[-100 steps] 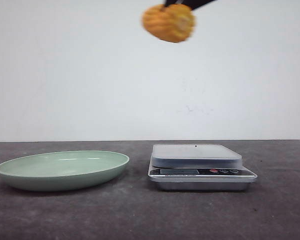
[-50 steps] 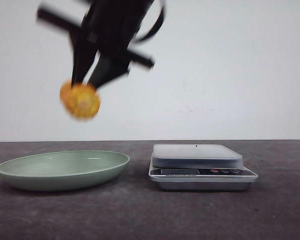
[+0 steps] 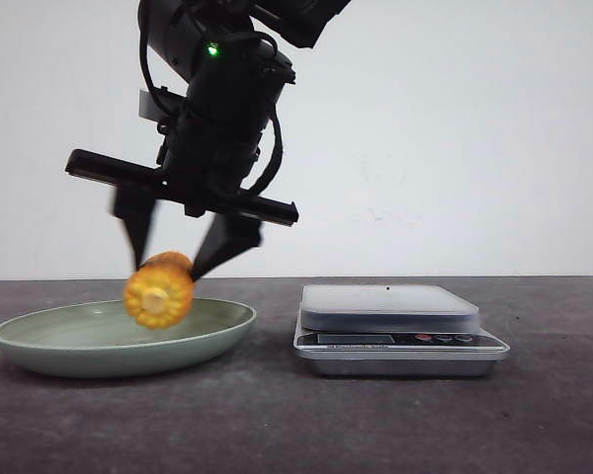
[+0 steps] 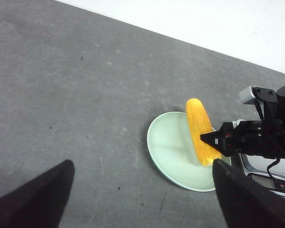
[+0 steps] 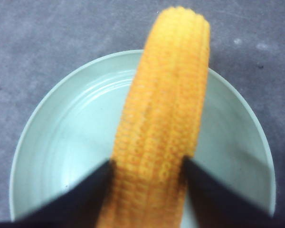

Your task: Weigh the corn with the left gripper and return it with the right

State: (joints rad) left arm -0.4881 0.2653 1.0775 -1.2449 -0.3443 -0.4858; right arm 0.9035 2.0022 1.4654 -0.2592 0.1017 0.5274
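Observation:
The orange-yellow corn (image 3: 159, 293) hangs just above the pale green plate (image 3: 40, 334), its paler cut end facing the front camera. My right gripper (image 3: 168, 269) is opening around it from above, one black finger on each side. In the right wrist view the corn (image 5: 166, 118) sits between the fingers of the right gripper (image 5: 147, 164), with the plate (image 5: 38, 133) right below. Whether the corn touches the plate cannot be told. My left gripper (image 4: 142, 166) is open and empty, high over the table, looking down on the corn (image 4: 199, 130) and plate (image 4: 154, 152).
A silver kitchen scale (image 3: 390, 308) with an empty platform stands right of the plate; its corner shows in the left wrist view as the scale (image 4: 263, 173). The dark grey table (image 3: 277, 425) runs back to a white wall.
My right gripper has carried the corn from high above the scale leftward and down, to just over the plate. Plate and scale have not moved.

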